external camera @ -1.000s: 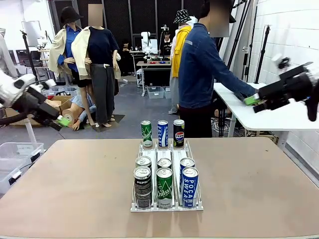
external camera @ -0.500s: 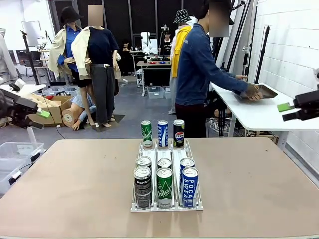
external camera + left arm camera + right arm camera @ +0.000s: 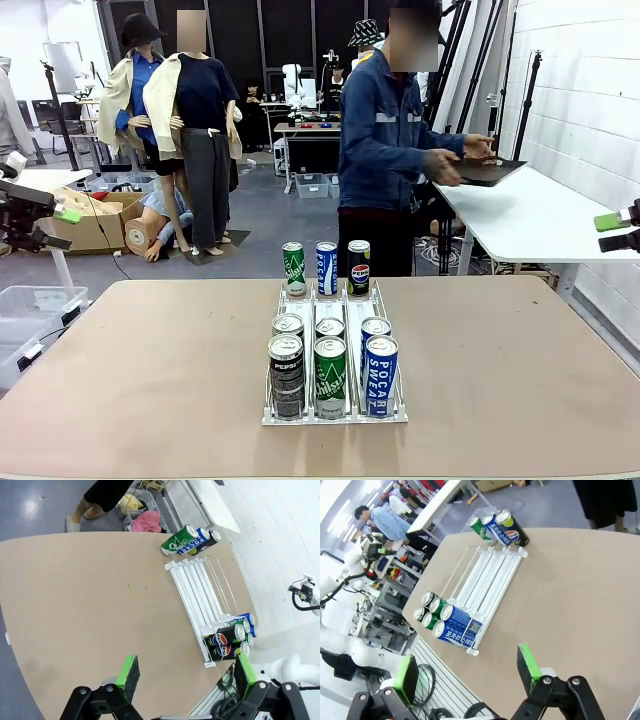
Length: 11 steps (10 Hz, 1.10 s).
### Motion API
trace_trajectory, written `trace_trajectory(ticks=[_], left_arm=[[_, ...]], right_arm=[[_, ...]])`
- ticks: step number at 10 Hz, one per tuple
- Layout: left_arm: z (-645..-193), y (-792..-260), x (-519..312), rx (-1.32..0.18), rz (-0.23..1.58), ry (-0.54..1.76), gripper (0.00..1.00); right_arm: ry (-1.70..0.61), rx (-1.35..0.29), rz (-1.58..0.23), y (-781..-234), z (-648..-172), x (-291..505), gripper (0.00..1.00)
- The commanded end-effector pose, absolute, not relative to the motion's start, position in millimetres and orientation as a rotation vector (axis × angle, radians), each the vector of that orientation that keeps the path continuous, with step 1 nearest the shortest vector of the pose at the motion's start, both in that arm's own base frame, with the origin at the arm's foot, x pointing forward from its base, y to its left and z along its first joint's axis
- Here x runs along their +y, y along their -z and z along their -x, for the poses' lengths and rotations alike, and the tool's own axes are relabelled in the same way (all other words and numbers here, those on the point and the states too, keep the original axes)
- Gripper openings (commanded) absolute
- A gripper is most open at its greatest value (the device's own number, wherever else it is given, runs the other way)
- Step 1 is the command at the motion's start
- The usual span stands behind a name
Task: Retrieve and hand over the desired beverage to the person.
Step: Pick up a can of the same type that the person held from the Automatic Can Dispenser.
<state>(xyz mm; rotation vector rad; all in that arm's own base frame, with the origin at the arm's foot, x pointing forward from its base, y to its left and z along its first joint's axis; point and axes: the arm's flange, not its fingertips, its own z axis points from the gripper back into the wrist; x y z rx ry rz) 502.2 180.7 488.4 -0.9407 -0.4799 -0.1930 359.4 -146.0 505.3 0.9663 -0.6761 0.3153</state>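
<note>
Nine drink cans (image 3: 330,372) in a clear rack (image 3: 345,303), in the middle of the brown table (image 3: 150,360). Three at the far end, side by side: a green can (image 3: 293,268), a blue and white can (image 3: 327,267) and a black Pepsi can (image 3: 359,266). Six at the near end, packed close in two rows of three, with a grey Pepsi can (image 3: 286,375), a green one and a blue Pocari Sweat can (image 3: 381,375) in front. Bare lanes in between.

Beyond the far edge of the table, the person (image 3: 385,150) in a blue jacket, turned to the side, both hands on a dark tray (image 3: 490,172) held above a white side table (image 3: 520,215).

Left end effector (image 3: 186,676) up high, off by the table's left side, green pads spread wide, nothing between them. Right end effector (image 3: 467,671) off by the right side, pads wide apart too, empty. Both well away from the cans.
</note>
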Motion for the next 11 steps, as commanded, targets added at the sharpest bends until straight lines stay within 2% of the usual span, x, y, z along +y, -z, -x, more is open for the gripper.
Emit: trace_trajectory(ticks=[1, 5, 9, 10, 11], left_arm=[[-502, -488, 195, -0.503, 0.971, 0.219, 1.0], [-484, -482, 214, -0.553, 0.999, 0.193, 1.0], [-484, -485, 214, -0.568, 0.999, 0.185, 1.0], [-484, -484, 213, -0.583, 0.988, 0.195, 1.0], [-484, -485, 216, -0.536, 0.985, 0.174, 1.0]], right_arm=[[-0.313, -0.7, -0.993, -502, -364, -151, 1.0], [-0.3, -0.703, -0.996, -494, -368, -161, 1.0], [-0.317, -0.732, -1.012, -492, -365, -164, 1.0], [-0.277, -0.683, -0.977, -492, -364, -163, 1.0], [-0.277, -0.683, -0.977, -492, -364, -163, 1.0]])
